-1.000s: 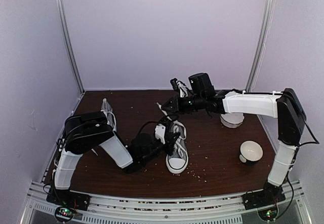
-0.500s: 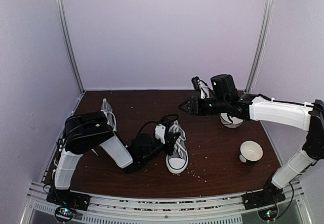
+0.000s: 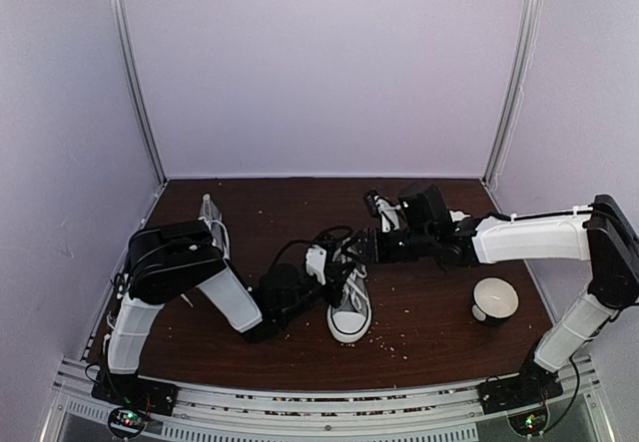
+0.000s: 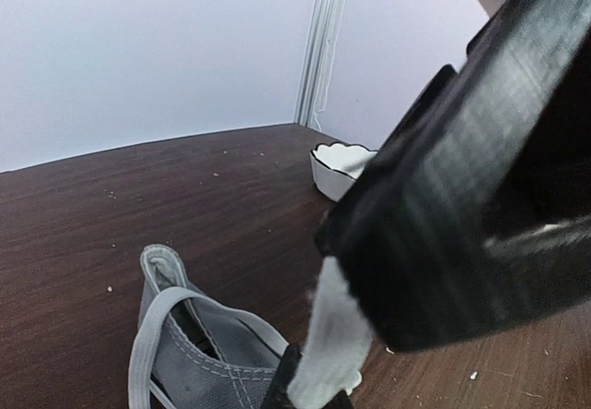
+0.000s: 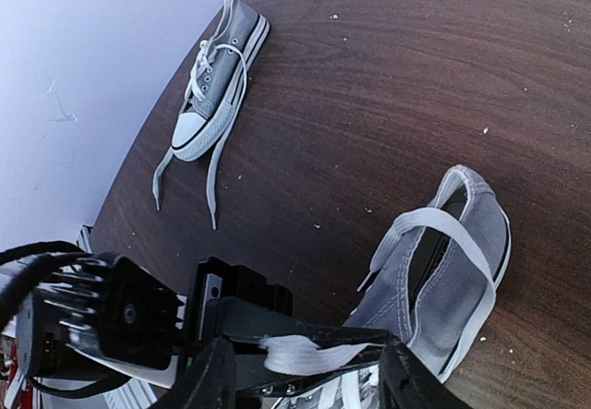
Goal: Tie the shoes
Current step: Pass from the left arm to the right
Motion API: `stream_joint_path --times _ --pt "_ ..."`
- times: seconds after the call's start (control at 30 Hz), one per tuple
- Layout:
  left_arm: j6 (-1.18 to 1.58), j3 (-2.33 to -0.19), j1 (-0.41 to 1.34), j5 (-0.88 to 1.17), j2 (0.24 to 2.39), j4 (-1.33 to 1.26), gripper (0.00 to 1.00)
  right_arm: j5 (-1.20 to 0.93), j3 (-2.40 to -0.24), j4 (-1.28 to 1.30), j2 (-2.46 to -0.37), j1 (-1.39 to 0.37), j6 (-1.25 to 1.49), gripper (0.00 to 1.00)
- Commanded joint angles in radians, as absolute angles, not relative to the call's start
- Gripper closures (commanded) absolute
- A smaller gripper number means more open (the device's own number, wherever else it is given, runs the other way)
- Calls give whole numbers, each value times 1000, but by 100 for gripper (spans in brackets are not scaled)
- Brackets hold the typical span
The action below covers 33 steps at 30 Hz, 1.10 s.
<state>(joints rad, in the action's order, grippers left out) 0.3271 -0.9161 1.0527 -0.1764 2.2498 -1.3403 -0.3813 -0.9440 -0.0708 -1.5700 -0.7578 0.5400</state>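
Right wrist view: left fingers (image 5: 242, 321) pinch a white lace (image 5: 300, 354) of the grey shoe (image 5: 443, 284), right fingers (image 5: 211, 377) spread wide.

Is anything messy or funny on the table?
Yes. The far shoe lies alone near the left wall, its white laces untied and trailing across the table. Pale crumbs are scattered on the wood near the front shoe.

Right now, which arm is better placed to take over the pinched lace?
Right. The right claw, open, straddles the white lace that the shut left claw pinches above the shoe.
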Motion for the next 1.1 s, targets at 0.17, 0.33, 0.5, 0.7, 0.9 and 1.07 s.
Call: stream_joint_path --times 0.17,0.33,0.5,0.7,0.9,1.07 --pt "318 -917 1045 -176 2266 -1410 100 -337 -990 -94 -1620 -776 556 63" --pt "318 -920 1045 -176 2266 -1405 100 -335 -999 -73 -1617 -778 542 85" --pt "318 -919 1045 -175 2266 -1406 100 -338 -974 -90 -1592 -777 541 100" --pt "296 -869 1046 -23 2235 -1537 39 -312 -971 -65 -1575 -777 522 100" --pt "269 -751 1057 63 2046 -1539 29 -309 -973 -54 -1584 -772 496 100" --pt "364 -575 1043 140 1874 -1536 27 -324 -984 -46 -1602 -766 481 100"
